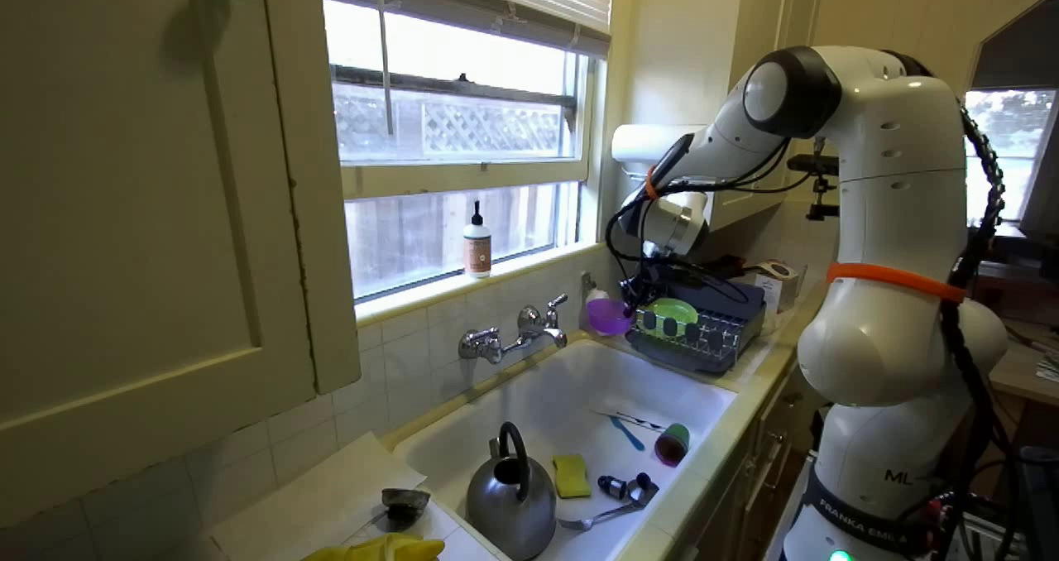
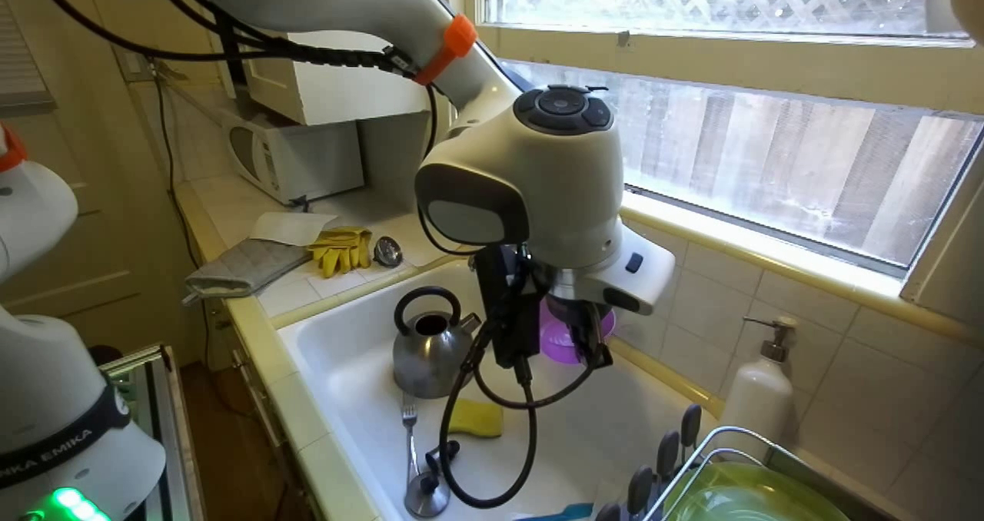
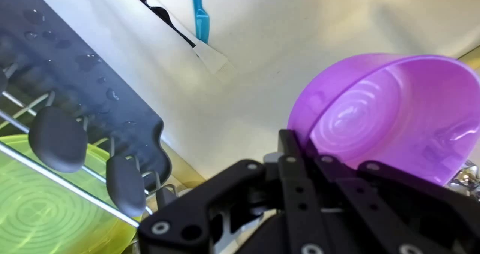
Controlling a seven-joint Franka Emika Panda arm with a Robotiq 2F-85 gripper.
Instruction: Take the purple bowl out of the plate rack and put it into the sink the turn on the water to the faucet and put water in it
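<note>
In the wrist view the purple bowl hangs tilted, its inside facing the camera. My gripper is shut on the bowl's wall, one finger outside and one inside the rim. Below it spreads the white sink. Both exterior views show the bowl near the tiled back wall; the arm partly hides it in an exterior view. The plate rack stands apart from the bowl, at the sink's end. The chrome faucet is on the back wall, with no stream showing under its spout.
A grey kettle, yellow sponge, cup, fork and blue utensil lie or stand in the sink. A green plate sits in the rack. Beside the rack is a white pump bottle; another bottle is on the sill.
</note>
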